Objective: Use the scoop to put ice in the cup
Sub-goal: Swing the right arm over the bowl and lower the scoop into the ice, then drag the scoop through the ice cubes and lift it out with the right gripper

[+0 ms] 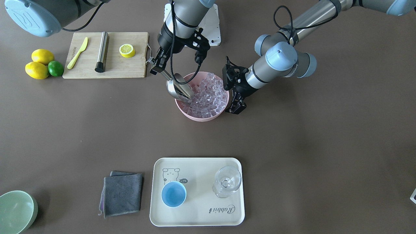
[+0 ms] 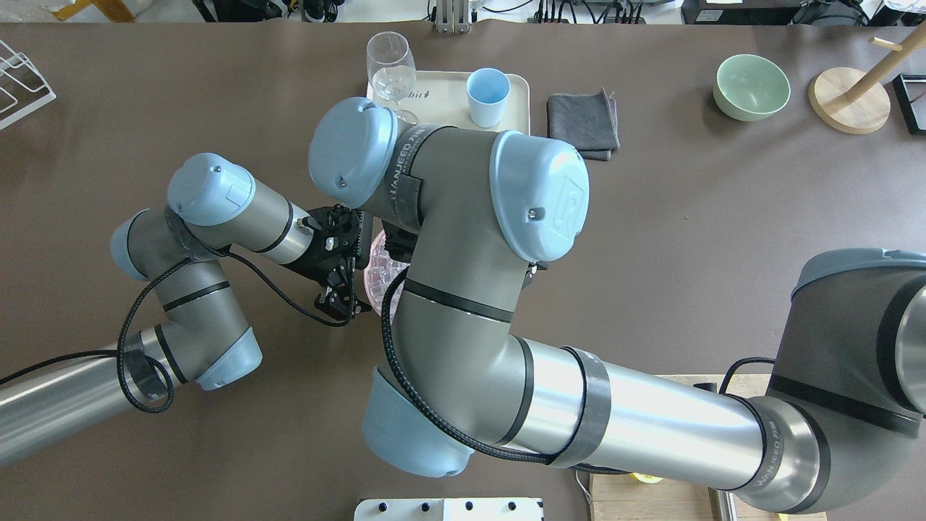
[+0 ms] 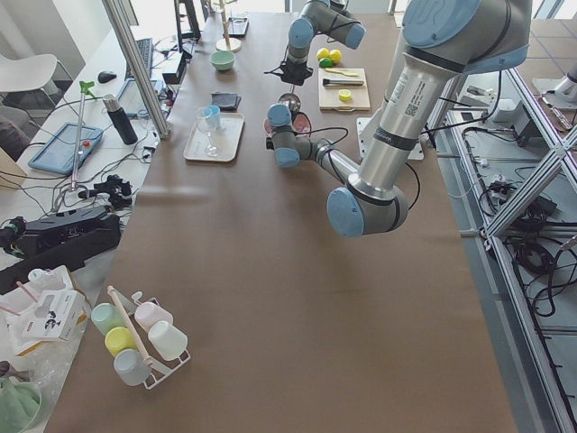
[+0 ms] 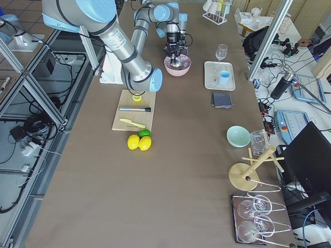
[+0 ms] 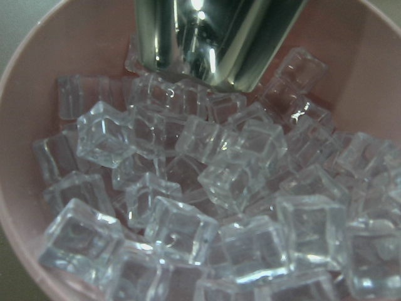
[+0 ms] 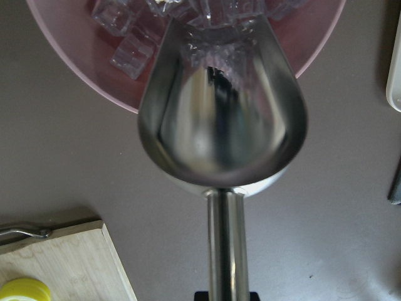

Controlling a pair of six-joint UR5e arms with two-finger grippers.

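Front and overhead views opposed, side views distant, wrist cameras close on ice

The scoop rests in the ice, cup on tray.

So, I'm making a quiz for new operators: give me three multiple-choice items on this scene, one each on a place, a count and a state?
1. Where is the cup? A on the tray; B on the cloth; C in the green bowl.
2. How many whole lemons lie by the lime? A one; B two; C four.
3. The scoop is: A flat on the table; B in the right fingers, empty; C heaped full.
1 A: it stands there beside the glass. 2 B: two yellow ones show. 3 B: the right wrist view shows a bare trough.
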